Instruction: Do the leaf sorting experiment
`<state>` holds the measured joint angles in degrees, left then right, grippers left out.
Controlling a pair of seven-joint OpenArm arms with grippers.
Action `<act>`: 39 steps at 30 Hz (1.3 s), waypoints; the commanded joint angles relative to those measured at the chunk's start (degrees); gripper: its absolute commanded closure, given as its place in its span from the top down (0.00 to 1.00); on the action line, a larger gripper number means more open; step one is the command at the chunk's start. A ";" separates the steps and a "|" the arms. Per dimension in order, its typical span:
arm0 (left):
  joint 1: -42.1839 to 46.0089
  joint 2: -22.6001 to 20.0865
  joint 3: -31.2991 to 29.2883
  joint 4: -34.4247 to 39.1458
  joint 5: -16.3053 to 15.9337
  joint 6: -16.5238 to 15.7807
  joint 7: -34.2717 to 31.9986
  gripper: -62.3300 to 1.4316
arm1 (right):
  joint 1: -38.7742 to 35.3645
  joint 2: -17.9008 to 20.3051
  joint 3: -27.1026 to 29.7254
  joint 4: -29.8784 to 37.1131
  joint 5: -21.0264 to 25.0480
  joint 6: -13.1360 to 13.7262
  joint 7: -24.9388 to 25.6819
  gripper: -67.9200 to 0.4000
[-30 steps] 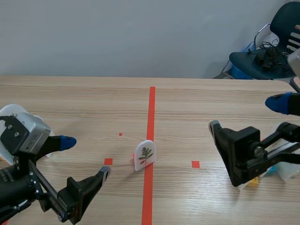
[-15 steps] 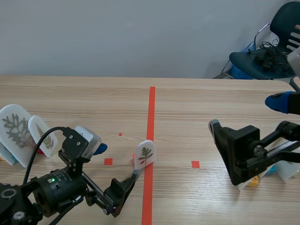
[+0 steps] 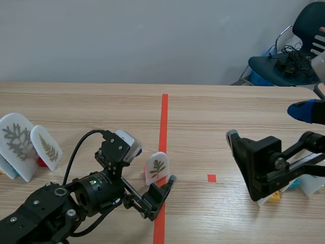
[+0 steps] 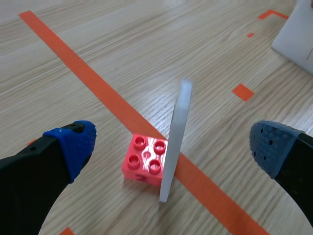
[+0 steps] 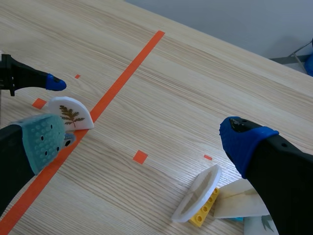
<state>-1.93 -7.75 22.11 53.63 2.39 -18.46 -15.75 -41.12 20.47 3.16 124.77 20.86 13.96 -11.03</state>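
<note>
A small white leaf card (image 3: 157, 168) stands upright on a red brick (image 4: 145, 159) at the orange-red centre line. In the left wrist view the card (image 4: 175, 142) shows edge-on. My left gripper (image 3: 153, 165) is open and straddles it, one finger on each side, neither touching. The left gripper (image 4: 171, 141) has only the card and brick between its fingers. My right gripper (image 3: 268, 123) hangs open over the right side of the table, holding nothing. From the right wrist view, where the right gripper (image 5: 144, 139) is open, the card (image 5: 71, 113) lies far ahead.
Two leaf cards stand at the left edge, a large one (image 3: 15, 142) and a smaller one (image 3: 46, 147). Near the right arm, a round card on a yellow brick (image 5: 198, 198) leans beside more white cards (image 5: 239, 205). A chair (image 3: 289, 56) stands beyond the table.
My left arm has swung from the table's left side to the centre, and its open fingers now flank the leaf card. The right arm has not moved.
</note>
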 commanded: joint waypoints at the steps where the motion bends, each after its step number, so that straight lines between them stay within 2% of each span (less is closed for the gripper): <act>1: -0.90 0.87 -0.26 -0.02 -0.37 0.39 -0.96 1.00 | 0.33 0.15 0.17 1.07 0.35 -0.26 0.61 1.00; 8: -1.05 1.36 -0.26 -1.20 -0.44 0.39 -0.98 0.98 | 0.33 0.15 0.17 1.07 0.35 -0.26 0.59 1.00; 13: -0.94 1.40 -0.24 -1.16 -0.44 -0.50 -1.27 0.48 | 0.33 0.15 0.17 1.07 0.35 -0.26 0.59 1.00; 15: -0.79 1.46 -0.26 -1.16 -0.44 -0.55 -1.44 0.33 | 0.33 0.15 0.17 1.07 0.35 -0.26 0.59 1.00; 17: -0.76 1.55 -0.26 -1.14 -0.44 -0.55 -1.44 0.23 | 0.33 0.15 0.17 1.07 0.35 -0.26 0.39 1.00; 21: -0.76 1.70 -0.26 -1.07 -0.44 -0.55 -1.40 0.10 | 0.33 0.15 0.17 1.07 0.35 -0.26 0.26 1.00; 26: -0.57 1.66 -0.28 0.46 -0.44 -0.57 -0.92 0.09 | 0.33 0.15 0.17 1.07 0.35 -0.26 -0.07 1.00; 31: 3.91 0.00 -2.23 12.87 -2.08 -0.55 2.84 0.09 | 0.33 0.15 0.17 1.07 0.35 -0.26 -0.07 1.00; 35: 10.03 -1.86 -6.75 25.22 -6.62 -0.48 6.95 0.09 | 0.33 0.15 0.17 1.07 0.35 -0.26 -0.07 1.00; 39: 15.61 -1.99 -13.09 31.98 -10.40 -0.13 8.39 0.09 | 0.33 0.15 0.17 1.07 0.35 -0.24 -0.04 1.00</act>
<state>13.08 -9.72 9.30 87.35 -7.33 -18.79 -6.72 -41.12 20.47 3.16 124.77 20.86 13.96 -11.90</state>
